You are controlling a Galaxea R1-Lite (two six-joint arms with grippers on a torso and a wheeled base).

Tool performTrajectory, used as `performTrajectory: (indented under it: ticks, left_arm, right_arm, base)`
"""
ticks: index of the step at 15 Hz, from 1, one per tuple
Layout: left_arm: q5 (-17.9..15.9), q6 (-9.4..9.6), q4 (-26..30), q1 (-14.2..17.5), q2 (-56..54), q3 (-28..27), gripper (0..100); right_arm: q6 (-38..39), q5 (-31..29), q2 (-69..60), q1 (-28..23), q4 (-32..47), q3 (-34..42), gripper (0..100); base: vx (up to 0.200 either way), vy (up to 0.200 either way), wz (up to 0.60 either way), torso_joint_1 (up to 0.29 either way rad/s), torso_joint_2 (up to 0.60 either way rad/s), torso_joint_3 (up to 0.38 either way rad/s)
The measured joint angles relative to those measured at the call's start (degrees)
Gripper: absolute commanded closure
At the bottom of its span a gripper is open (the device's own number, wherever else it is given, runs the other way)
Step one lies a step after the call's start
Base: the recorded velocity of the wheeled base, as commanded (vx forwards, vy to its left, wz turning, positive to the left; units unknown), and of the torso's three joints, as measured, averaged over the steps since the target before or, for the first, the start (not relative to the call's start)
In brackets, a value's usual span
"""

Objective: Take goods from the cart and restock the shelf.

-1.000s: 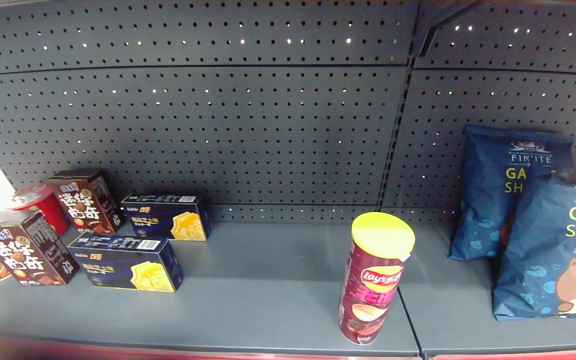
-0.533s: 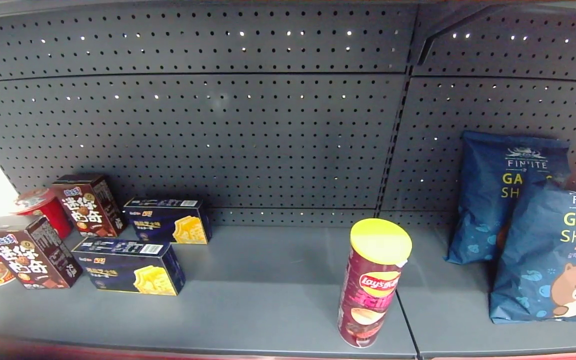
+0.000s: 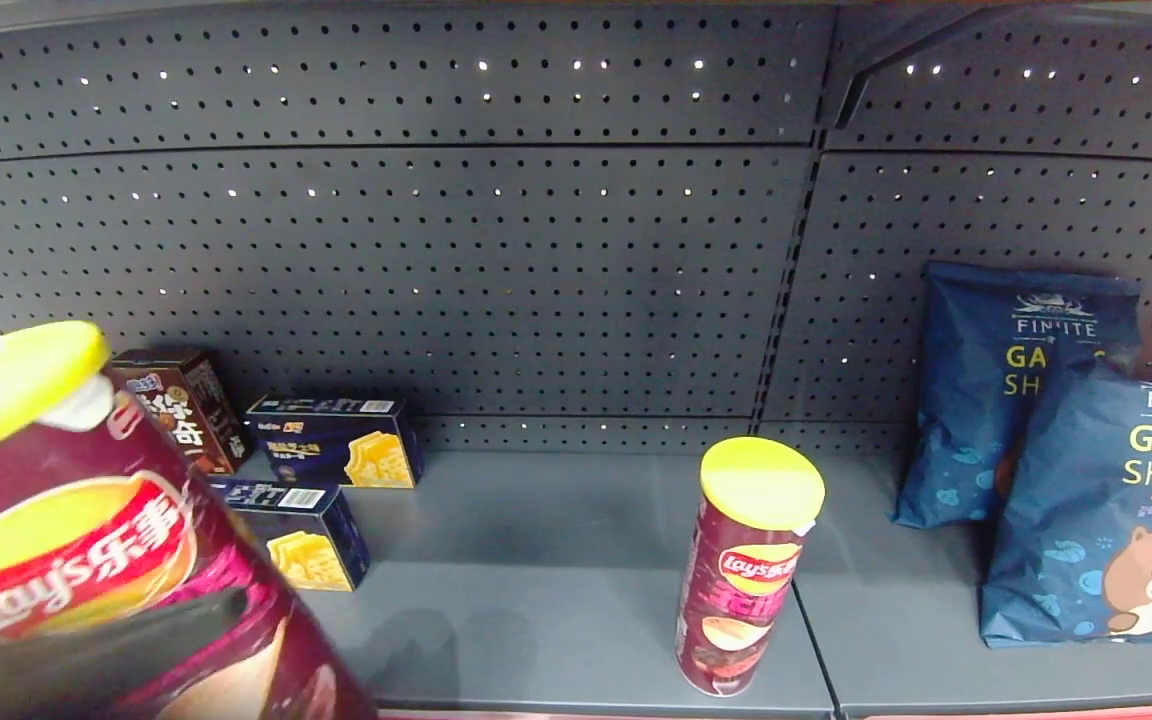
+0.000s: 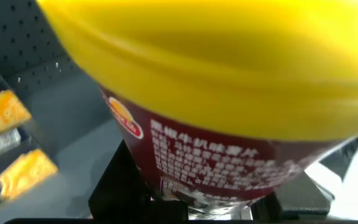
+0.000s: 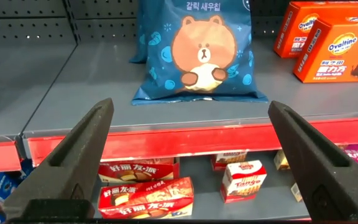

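Yellow-lidded can (image 3: 66,540) gripped in left jaws hides boxes (image 3: 311,525) at the shelf's (image 3: 536,600) left end; right jaws stand open.

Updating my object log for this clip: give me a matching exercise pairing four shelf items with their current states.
Things
1. maroon cylindrical chip can with yellow lid, near left
2. matching maroon chip can, where the grey metal shelf panels join
3. blue foil snack bags
4. dark blue cardboard boxes

States
A. lying flat, left part of the shelf
B. standing upright, untouched
C. tilted, clamped in the left gripper
D. propped up at the right end

Pairs: 1-C, 2-B, 3-D, 4-A
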Motion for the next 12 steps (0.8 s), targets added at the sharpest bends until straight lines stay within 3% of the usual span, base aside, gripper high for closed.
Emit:
performTrajectory:
  ticks: [2,5,8,10,12]
  left_arm:
    - [-1.54,-0.12,-6.27,1.27,5.94,-0.50,100]
    - [-4.62,5.69,-16.20,5.25,18.64,-2.29,100]
    - [-15.56,9.64,-25.69,10.22,32.31,-5.74,100]
    - [-19.41,11.78,-30.72,11.61,39.67,-8.50,100]
    - [-24.28,12.76,-36.46,12.12,47.42,-12.74,100]
  right_arm:
    - [-0.02,-0.02,0.00,-0.02,-0.02,0.00,0]
    - [0.00,-0.06,0.00,-0.02,-0.09,0.00,0]
    - [0.06,-0.05,0.00,-0.02,-0.02,0.00,0]
    - [0.02,-0.05,0.00,-0.02,-0.02,0.00,0]
    - [0.05,-0.05,0.00,-0.02,-0.02,0.00,0]
  base:
    - [0.000,0.000,0.00,0.000,0.00,0.000]
    - [0.000,0.000,0.00,0.000,0.00,0.000]
    - [0.000,0.000,0.00,0.000,0.00,0.000]
    - [0.000,0.000,0.00,0.000,0.00,0.000]
    - [0.000,0.000,0.00,0.000,0.00,0.000]
